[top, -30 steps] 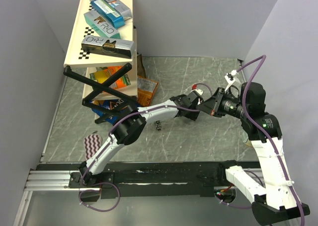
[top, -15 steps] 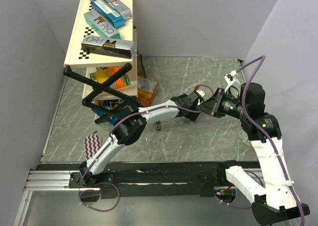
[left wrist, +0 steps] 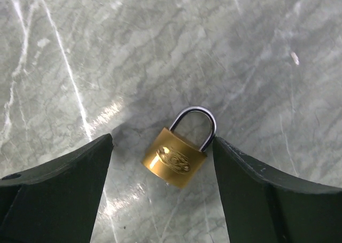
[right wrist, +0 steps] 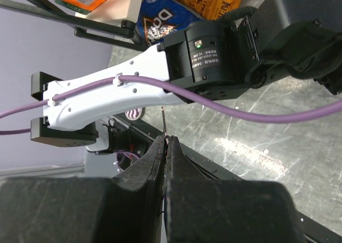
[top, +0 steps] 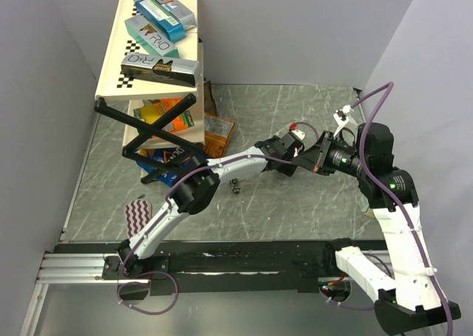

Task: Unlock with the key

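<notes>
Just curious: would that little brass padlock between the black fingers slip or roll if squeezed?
Probably slippery: the padlock looks polished and shiny. It lies flat, so rolling seems unlikely; it may skid on the smooth table instead.

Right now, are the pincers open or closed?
Left pincer: open, one finger each side of the brass padlock.
Right pincer: closed; whether it holds anything cannot be told.

I log the table [left wrist: 80, 40] as grey marble with white veining. The padlock [left wrist: 173, 163] has a brass-gold body and a silver shackle. Left tool [left wrist: 163, 144]: black. Left arm [right wrist: 107, 96]: white shell, black joint, purple cable [right wrist: 267, 115].
</notes>
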You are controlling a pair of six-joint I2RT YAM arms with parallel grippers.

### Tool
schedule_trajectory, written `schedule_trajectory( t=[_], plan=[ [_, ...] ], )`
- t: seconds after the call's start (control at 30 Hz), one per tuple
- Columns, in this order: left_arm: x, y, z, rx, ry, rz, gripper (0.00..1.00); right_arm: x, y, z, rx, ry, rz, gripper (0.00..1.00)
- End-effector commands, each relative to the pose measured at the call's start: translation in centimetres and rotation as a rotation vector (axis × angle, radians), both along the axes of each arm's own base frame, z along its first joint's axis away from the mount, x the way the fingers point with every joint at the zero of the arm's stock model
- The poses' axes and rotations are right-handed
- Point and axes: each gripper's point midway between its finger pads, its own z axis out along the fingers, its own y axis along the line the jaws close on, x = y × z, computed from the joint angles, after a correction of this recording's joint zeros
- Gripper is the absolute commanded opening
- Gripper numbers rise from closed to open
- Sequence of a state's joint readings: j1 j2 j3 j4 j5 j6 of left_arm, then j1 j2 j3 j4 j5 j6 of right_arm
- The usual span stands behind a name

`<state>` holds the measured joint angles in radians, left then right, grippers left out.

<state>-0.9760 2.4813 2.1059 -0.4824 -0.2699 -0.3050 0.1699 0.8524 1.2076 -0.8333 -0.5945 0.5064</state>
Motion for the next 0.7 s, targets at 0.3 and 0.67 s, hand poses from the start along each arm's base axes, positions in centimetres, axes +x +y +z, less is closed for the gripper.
schedule_trajectory(
  t=[0.3, 0.67],
  plan=[
    [-1.6, 2.8, -3.8, 0.097, 0.103, -0.047, 0.76, 0.2, 0.0, -0.3, 0.002, 0.012, 0.001, 0.00],
    [-4.3, 4.2, -5.7, 0.152, 0.197, -0.010, 0.72, 0.4, 0.1, -0.6, 0.007, 0.017, -0.002, 0.00]
  ],
)
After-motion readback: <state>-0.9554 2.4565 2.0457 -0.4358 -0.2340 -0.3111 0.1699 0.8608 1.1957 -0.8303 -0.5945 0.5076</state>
